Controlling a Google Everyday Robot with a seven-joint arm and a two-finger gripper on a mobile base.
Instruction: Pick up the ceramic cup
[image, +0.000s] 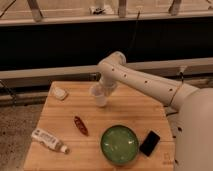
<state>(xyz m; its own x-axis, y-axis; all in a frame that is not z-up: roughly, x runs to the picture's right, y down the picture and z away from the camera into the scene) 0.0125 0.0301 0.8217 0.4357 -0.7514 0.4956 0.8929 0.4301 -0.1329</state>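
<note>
My pincer (103, 91) hung at the cup (99, 95), which was toward twelve o'clock as I viewed the wooden surface (60, 120), well apart from the green bowl (119, 144) at six. Whether my pincer was spread or pinching the cup, I could not tell (the wrist hid it). To do this well, I judged I should squeeze gently, keep the cup upright, and lift straight up, clear of the red thing (80, 125) at eight o'clock.

Your white arm (150, 85) reaches in from the right, elbow high, wrist bent downward; the end effector (105, 89) hangs low at the arm's far left end.
</note>
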